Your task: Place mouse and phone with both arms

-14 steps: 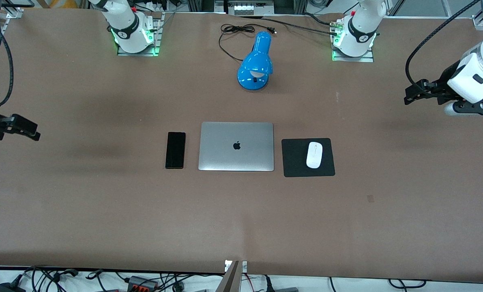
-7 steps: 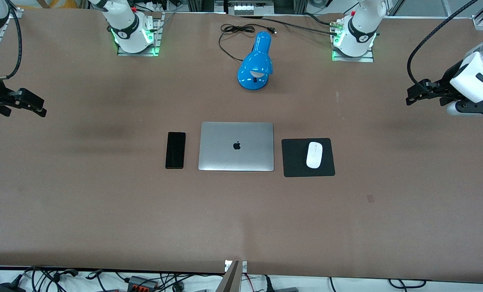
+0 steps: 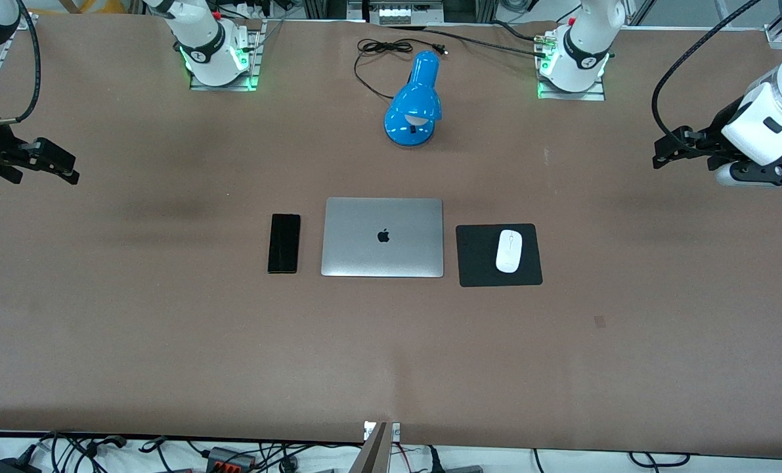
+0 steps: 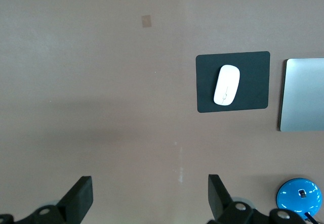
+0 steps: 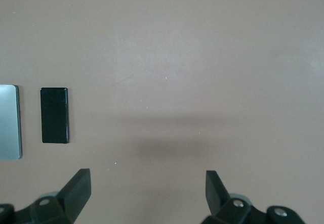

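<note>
Right pincer (image 3: 69,172) has moved level over surface (image 3: 167,341) edge; both pincers hanging wide, empty. Left pincer (image 3: 660,154) hovering. Phone (image 3: 284,242) lying beside laptop (image 3: 383,237); mouse (image 3: 509,250) sitting on mat (image 3: 476,256).

You are looking at a robot lab: arm bases (image 3: 218,60) bolted to a covered table (image 3: 167,341), cables (image 3: 167,453) trailing.

We see a brown desk (image 3: 167,328) carrying a closed silver laptop (image 3: 383,237) at its middle. The phone (image 3: 284,243) lies just beside it toward the right arm's end, a black mat (image 3: 479,256) toward the left arm's. Farther from the front camera sit a blue lamp (image 3: 415,102) and its black cord (image 3: 371,62).
</note>
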You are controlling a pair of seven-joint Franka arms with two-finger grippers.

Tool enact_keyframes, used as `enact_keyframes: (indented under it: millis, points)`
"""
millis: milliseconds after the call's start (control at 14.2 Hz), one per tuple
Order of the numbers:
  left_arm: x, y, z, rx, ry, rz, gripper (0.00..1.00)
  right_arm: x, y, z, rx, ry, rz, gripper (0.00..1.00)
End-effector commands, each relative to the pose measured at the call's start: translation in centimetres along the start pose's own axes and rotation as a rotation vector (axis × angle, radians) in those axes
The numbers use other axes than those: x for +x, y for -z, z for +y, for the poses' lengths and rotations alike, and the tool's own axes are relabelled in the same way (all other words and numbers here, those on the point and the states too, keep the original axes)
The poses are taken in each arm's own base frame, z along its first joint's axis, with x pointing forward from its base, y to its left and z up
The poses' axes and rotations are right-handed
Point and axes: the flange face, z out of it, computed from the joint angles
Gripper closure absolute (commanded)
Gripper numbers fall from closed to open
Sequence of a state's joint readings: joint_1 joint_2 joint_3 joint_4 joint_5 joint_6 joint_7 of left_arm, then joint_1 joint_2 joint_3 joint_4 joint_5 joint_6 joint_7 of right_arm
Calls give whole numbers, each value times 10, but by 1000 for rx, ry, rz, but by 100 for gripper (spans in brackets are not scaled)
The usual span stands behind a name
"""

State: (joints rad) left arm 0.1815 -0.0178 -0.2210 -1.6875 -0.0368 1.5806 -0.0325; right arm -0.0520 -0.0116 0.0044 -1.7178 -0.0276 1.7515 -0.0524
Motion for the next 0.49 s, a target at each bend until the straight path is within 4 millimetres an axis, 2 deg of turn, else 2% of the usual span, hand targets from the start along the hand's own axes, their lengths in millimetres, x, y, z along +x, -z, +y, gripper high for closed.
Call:
enact_keyframes:
  millis: [0, 423]
  points:
    - [4, 5, -3, 17, -6, -11, 0, -8, 5, -3, -2, 17, 11, 0]
    - [3, 3, -4, 18, -4, -20, 0, -7, 5, -2, -3, 11, 15, 0]
